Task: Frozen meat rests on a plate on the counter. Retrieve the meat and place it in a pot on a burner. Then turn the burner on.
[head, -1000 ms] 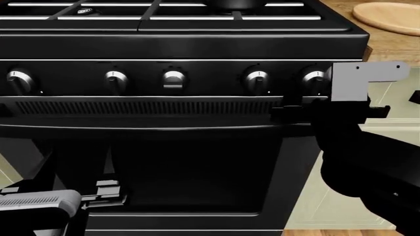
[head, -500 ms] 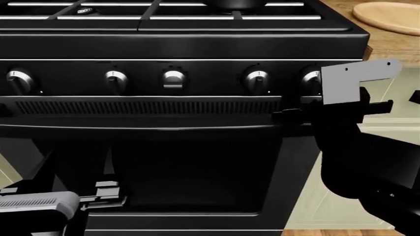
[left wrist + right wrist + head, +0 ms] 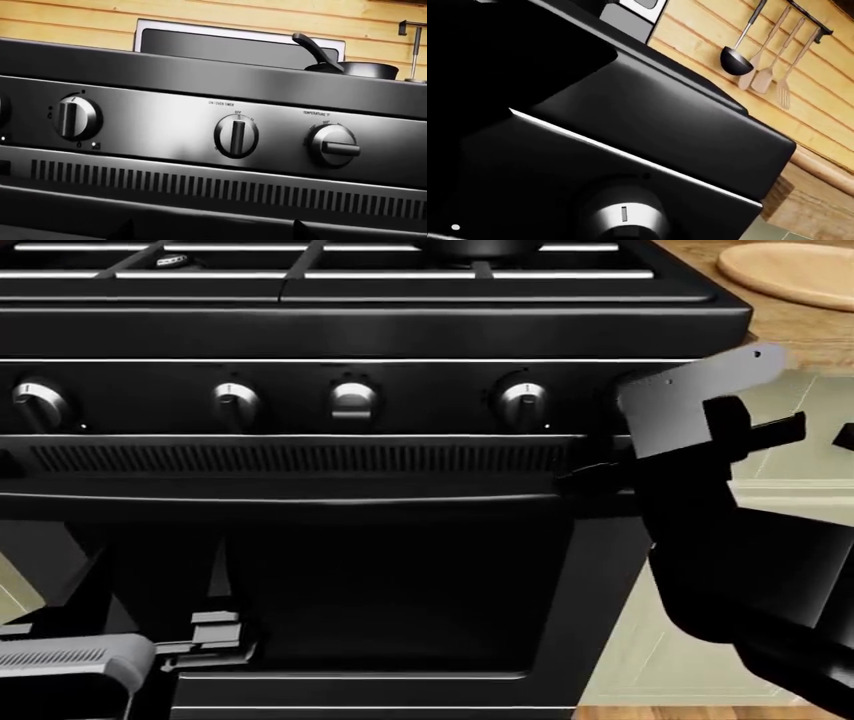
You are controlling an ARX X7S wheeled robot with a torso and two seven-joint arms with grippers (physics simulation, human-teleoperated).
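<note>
My right gripper [image 3: 651,452] is at the stove's rightmost knob [image 3: 624,216], which fills the space between its jaws. The wrist is rolled, and the knob's mark lines up with the tilted right wrist view. In the head view the grey bracket hides that knob. My left gripper [image 3: 220,632] hangs open and empty low in front of the oven door, its fingertips [image 3: 127,232] wide apart. The black pot [image 3: 360,69] stands on the stove top [image 3: 474,248]; its inside and the burner under it are hidden. The tan plate [image 3: 787,272] lies on the counter [image 3: 801,338]. The meat is out of view.
Other stove knobs [image 3: 523,400] [image 3: 352,400] [image 3: 236,402] [image 3: 40,403] line the black front panel above a vent strip [image 3: 294,455]. Pale green cabinets [image 3: 787,470] stand to the right. A ladle and spatulas [image 3: 764,75] hang on the wooden wall.
My right wrist has rolled anticlockwise in the head view, raising the bracket's right end; the bracket now covers the rightmost knob. The left gripper has sunk slightly.
</note>
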